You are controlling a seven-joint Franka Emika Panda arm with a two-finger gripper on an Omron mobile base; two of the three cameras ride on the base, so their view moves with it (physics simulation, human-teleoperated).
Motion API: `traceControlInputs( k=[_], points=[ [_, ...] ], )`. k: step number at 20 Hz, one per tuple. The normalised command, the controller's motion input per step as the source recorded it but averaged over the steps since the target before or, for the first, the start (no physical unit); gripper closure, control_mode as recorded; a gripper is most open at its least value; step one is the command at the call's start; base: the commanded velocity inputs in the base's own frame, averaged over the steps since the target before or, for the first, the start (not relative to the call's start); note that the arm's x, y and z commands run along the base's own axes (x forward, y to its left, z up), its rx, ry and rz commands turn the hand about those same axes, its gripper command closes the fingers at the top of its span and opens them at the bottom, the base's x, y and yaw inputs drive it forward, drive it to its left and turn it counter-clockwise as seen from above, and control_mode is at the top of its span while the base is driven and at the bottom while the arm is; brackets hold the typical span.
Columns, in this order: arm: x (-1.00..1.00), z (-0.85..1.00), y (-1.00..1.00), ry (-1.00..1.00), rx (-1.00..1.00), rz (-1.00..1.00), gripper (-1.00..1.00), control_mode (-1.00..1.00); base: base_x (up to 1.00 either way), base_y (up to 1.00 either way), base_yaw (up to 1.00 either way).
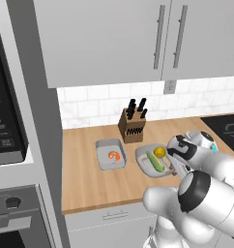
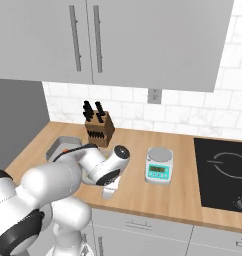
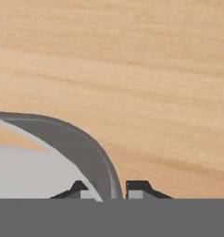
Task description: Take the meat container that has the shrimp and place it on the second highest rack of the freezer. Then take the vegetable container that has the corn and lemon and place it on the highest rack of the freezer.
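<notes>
Gripping the vegetable tray (image 1: 147,163) rim, the tool (image 3: 111,189) is clamped; lift it level so corn (image 1: 155,161) and lemon (image 1: 159,151) stay put.

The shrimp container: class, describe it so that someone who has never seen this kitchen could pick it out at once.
Find the wooden counter under the grey wall cabinets, then the knife block by the tiled wall. Just in front of the block, to its left, sits a square grey container holding one orange-pink shrimp. Its neighbour to the right, the rounded container, holds a green corn cob and a lemon instead.
</notes>
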Motion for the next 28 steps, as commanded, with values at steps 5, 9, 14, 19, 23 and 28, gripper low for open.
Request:
traceControlInputs(
  k=[5, 9, 14, 19, 23, 28],
  points=[
    [0.13, -0.12, 0.04, -0.01, 0.00, -0.06, 1.00, -1.00, 0.00, 0.00, 0.00],
    [-0.07, 0.29, 0.10, 0.01, 0.01, 0.01, 1.00, -1.00, 0.00, 0.00, 0.00],
    [-0.33, 0.58, 0.10, -0.06, 0.00, 0.15, 1.00, -1.00, 0.00, 0.00, 0.00],
    [-0.41, 0.68, 0.09, -0.12, 0.00, 0.17, 1.00, -1.00, 0.00, 0.00, 0.00],
    [-0.42, 0.74, 0.11, -0.11, -0.02, 0.10, 1.00, -1.00, 0.00, 0.00, 0.00],
    [-0.44, 0.93, 0.13, -0.05, -0.06, 0.14, 1.00, -1.00, 0.00, 0.00, 0.00]
  ],
)
